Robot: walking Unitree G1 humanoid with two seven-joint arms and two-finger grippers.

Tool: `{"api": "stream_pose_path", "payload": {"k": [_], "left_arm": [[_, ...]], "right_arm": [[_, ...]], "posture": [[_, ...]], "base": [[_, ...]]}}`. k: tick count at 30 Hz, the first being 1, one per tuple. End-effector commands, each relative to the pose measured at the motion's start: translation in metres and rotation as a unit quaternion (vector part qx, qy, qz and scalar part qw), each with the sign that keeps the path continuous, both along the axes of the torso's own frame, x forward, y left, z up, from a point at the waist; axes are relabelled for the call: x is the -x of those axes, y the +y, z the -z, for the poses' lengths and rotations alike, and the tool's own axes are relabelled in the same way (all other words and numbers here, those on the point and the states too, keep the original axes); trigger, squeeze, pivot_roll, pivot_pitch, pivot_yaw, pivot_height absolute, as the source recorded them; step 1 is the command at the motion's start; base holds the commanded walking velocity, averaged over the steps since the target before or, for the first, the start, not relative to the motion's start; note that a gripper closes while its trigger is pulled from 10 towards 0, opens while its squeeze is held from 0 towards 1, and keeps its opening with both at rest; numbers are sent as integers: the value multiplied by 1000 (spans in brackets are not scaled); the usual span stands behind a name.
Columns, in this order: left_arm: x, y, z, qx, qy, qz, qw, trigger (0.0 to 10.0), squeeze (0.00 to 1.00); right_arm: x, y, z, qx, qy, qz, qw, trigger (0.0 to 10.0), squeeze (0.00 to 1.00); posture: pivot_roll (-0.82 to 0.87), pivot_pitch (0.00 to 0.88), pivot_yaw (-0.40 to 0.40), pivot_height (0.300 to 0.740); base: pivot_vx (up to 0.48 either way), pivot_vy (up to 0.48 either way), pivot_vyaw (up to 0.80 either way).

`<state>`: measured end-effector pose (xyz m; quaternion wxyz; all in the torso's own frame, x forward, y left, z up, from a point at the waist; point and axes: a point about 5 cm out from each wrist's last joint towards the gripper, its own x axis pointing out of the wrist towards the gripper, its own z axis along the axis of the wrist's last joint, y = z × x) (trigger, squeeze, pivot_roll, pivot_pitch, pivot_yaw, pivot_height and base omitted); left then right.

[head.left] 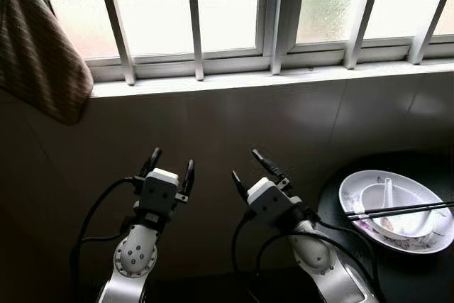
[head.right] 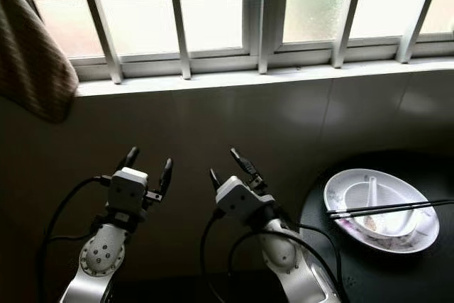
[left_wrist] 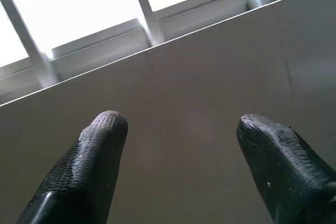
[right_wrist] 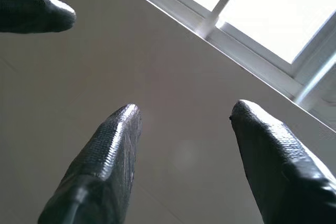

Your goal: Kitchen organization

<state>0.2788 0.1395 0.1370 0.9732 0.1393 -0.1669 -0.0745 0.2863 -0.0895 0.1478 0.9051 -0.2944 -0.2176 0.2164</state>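
Note:
A white floral plate (head.left: 433, 238) sits on a dark round surface at the right, holding a white bowl (head.left: 408, 221) with a white spoon (head.left: 387, 191) in it. Black chopsticks (head.left: 411, 209) lie across the bowl. My right gripper (head.left: 246, 166) is raised to the left of the plate, open, with nothing between its fingers (right_wrist: 107, 156). My left gripper (head.left: 171, 162) is held up beside it, also open and empty, its fingertips (left_wrist: 105, 129) pointing at the tiled wall.
A tiled wall (head.left: 284, 125) rises straight ahead below a window sill (head.left: 269, 76) and a barred window (head.left: 227, 12). A brown striped cloth (head.left: 35, 47) hangs at the upper left. The dark round surface (head.left: 397, 274) reaches the right edge.

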Motion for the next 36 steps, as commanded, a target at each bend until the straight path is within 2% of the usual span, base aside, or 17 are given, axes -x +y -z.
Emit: {"api": "stream_pose_path", "payload": {"k": [1,17,22,23,24,25,29,34,36], "left_arm": [[1,-6,0,1,-1,10,1000,10000,0],[2,-9,1,7,-1,18,1000,10000,0],[1,-8,1,5,-1,15,1000,10000,0],[0,-7,1,4,-1,13,1000,10000,0],[0,-7,1,4,-1,13,1000,10000,0],[0,-7,1,3,0,12,1000,10000,0],[0,-6,1,3,0,12,1000,10000,0],[0,-5,2,2,2,12,1000,10000,0],[0,-5,2,2,2,11,1000,10000,0]], "right_arm": [[-1,-6,-1,1,-3,10,1000,10000,0],[-4,-7,1,14,-1,15,1000,10000,0],[-17,-22,18,66,34,93,993,10000,0],[-22,-31,24,84,53,123,987,10000,0],[-22,-31,24,84,53,123,987,10000,0],[-24,-35,26,105,59,138,983,10000,0],[-24,-36,29,134,57,148,978,10000,0],[-22,-33,40,174,80,163,968,10000,0],[-22,-35,41,170,88,173,966,10000,0]], "posture": [[-40,0,32,740],[-28,0,20,740],[-28,0,19,740],[-26,0,19,740],[-26,0,19,740],[-28,0,20,740],[-28,0,21,740],[-27,0,22,740],[-27,0,24,740]], "base": [[274,0,0],[47,0,0],[0,0,0],[0,0,0],[0,0,0],[0,0,0],[0,0,0],[0,0,0],[0,0,0]]}}
